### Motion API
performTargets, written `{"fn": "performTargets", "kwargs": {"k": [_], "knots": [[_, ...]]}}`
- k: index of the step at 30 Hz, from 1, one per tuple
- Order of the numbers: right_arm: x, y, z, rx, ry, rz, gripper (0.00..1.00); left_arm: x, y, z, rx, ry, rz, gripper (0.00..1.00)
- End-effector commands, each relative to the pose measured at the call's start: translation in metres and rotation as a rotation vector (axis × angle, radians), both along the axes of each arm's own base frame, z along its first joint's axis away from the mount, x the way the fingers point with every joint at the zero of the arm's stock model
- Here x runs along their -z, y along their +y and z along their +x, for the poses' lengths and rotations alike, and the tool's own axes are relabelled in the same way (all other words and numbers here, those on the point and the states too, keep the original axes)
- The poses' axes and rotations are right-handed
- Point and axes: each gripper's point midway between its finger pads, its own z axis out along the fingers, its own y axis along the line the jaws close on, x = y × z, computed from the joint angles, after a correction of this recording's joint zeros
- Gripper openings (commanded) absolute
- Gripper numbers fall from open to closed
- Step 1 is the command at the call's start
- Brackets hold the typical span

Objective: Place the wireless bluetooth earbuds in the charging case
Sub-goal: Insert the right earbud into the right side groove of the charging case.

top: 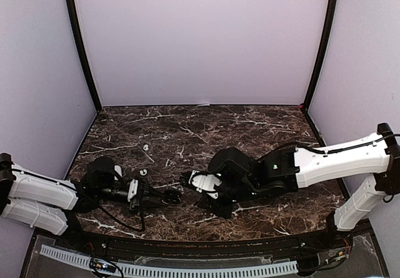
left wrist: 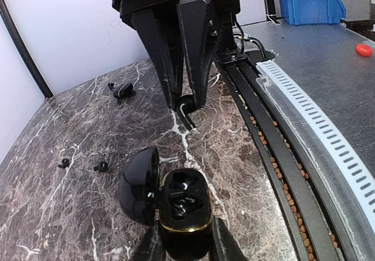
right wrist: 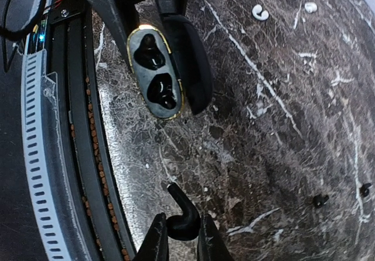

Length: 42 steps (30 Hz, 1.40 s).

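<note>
My left gripper [left wrist: 184, 240] is shut on a black charging case [left wrist: 184, 205] with a gold rim. Its lid [left wrist: 137, 185] hangs open to the back, and the two wells look dark. In the right wrist view the same case [right wrist: 155, 73] faces the camera. My right gripper [right wrist: 181, 237] is shut on a black earbud [right wrist: 183, 214], stem pointing at the case, a short gap away. From above, the right gripper [top: 186, 179] and left gripper [top: 170, 197] meet near the front middle. Two white earbuds [top: 145, 147] [top: 143, 172] lie behind the left arm.
Loose black earbuds [left wrist: 65, 163] [left wrist: 101, 167] lie behind the case, another black piece [left wrist: 122, 90] farther off. A black rail and white perforated strip [left wrist: 316, 126] run along the table's near edge. A blue bin [left wrist: 309, 6] and a red object [left wrist: 363, 48] sit beyond it.
</note>
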Motion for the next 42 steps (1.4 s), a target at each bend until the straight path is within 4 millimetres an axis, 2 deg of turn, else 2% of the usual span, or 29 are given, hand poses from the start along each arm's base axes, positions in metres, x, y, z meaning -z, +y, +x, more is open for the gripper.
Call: {"fn": "performTargets", "kwargs": {"k": [1,2,4,7,12,15,17,27,31,35,42], "knots": [[0.007,-0.011,-0.004,0.21,0.295,0.001,0.0,0.007,-0.004,0.005,-0.025,-0.053,0.028,0.0],[0.007,-0.011,-0.005,0.235,0.342,0.01,0.0,0.008,-0.006,0.006,-0.025,-0.056,0.03,0.0],[-0.01,-0.006,-0.002,0.278,0.418,0.065,0.0,0.008,-0.008,0.007,-0.028,-0.06,0.031,0.0],[-0.023,-0.009,0.005,0.365,0.53,0.127,0.0,0.008,-0.01,0.009,-0.032,-0.07,0.027,0.0],[-0.005,-0.03,0.017,0.563,0.829,0.17,0.0,0.006,-0.012,0.012,-0.037,-0.082,0.021,0.0],[0.006,-0.035,0.022,0.621,0.968,0.173,0.0,0.006,-0.014,0.013,-0.041,-0.096,0.02,0.0],[0.011,-0.036,0.025,0.648,0.964,0.148,0.0,0.005,-0.015,0.015,-0.045,-0.111,0.017,0.0],[-0.005,-0.022,0.039,0.629,0.913,0.149,0.0,-0.002,-0.036,0.036,-0.052,-0.153,-0.013,0.0],[-0.004,-0.025,0.043,0.652,0.893,0.136,0.0,-0.003,-0.046,0.043,-0.047,-0.133,-0.029,0.0],[-0.017,-0.019,0.051,0.662,0.869,0.164,0.0,-0.001,-0.055,0.05,-0.054,-0.135,-0.026,0.0],[-0.015,-0.022,0.063,0.729,0.821,0.134,0.0,0.0,-0.066,0.06,-0.074,-0.149,-0.019,0.0]]}}
